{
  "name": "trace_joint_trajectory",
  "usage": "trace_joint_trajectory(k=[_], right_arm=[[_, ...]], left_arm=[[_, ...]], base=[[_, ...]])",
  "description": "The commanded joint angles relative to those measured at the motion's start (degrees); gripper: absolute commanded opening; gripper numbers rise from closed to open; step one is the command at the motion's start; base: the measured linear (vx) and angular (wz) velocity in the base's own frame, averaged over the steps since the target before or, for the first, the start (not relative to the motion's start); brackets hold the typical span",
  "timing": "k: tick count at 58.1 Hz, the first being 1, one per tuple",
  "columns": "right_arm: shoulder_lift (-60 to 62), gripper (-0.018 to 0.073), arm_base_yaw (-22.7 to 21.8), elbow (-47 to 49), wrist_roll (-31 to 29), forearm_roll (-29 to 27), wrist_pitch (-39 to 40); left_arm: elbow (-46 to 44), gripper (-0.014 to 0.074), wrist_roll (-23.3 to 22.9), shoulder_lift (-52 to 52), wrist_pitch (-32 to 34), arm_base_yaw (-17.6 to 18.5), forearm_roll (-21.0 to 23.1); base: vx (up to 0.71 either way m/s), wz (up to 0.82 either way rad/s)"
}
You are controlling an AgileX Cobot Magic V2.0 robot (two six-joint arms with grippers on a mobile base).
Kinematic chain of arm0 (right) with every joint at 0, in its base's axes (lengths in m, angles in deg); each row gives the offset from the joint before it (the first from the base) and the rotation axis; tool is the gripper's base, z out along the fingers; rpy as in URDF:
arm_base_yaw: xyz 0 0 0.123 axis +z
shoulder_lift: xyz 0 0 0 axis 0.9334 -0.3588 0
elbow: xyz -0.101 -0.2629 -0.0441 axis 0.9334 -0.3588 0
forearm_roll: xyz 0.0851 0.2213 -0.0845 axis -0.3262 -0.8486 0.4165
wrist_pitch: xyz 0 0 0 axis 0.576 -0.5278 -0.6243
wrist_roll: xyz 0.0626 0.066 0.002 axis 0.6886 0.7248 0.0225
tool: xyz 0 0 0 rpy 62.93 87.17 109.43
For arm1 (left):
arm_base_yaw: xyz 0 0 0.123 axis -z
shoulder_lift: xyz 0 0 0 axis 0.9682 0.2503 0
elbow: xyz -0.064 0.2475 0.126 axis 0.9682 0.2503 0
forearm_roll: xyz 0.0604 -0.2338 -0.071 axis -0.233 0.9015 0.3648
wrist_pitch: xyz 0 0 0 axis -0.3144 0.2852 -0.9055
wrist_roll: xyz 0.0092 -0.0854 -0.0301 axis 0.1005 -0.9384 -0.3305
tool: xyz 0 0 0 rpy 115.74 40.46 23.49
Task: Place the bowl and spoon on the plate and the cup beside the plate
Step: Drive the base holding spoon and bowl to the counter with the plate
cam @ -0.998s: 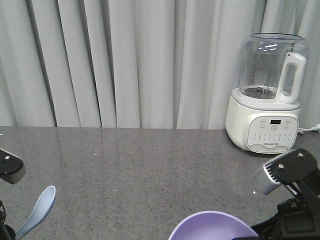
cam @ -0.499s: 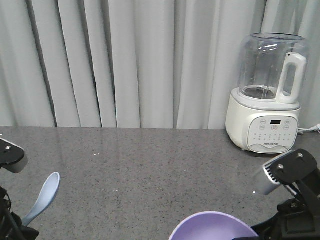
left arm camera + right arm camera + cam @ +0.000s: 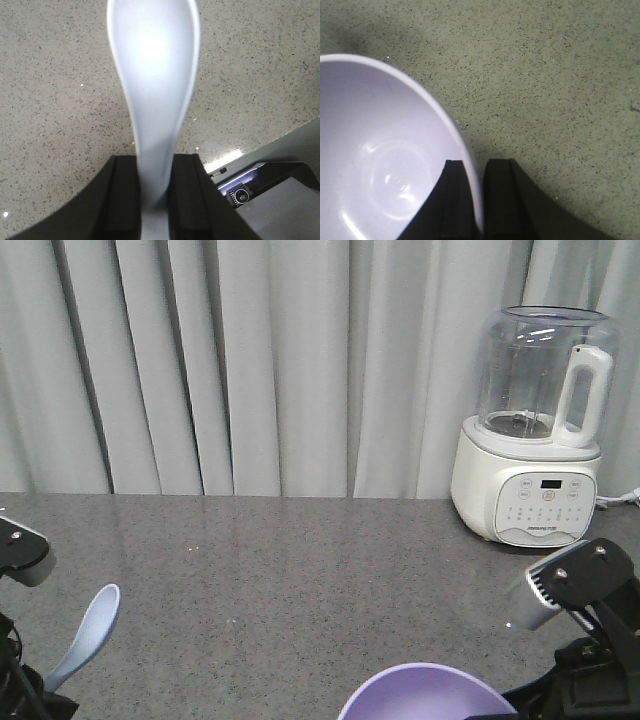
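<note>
Over counter (image 3: 300, 570), left pincer (image 3: 152, 167) grips one spoon (image 3: 152, 60); right pincer (image 3: 477, 172), seemingly, one bowl (image 3: 385, 150)

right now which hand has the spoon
The left hand: it clamps the pale blue spoon by the handle. The right hand grips the purple bowl by its rim.
</note>
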Motion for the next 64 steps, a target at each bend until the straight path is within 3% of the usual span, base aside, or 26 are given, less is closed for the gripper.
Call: trace_joint_trajectory(k=[1,30,64], right_arm=[[1.12,0.0116,-0.03,1.75,-0.25,-1.28,3.07],[1.12,0.0116,-0.03,1.75,-0.25,-1.33,3.07],[1.12,0.0116,-0.03,1.75,-0.25,-1.32,3.07]], left_arm=[[-1.31,0.0146,-0.13,-1.34,3.13,0.39,0.41],[-1.31,0.0146,-0.13,-1.34,3.01,0.39,0.41],[-1.31,0.0146,-0.13,-1.34,2.96,0.34,0.41]], base=[[0.00,0.00],[-0.02,-0.08],[-0.07,-0.37]])
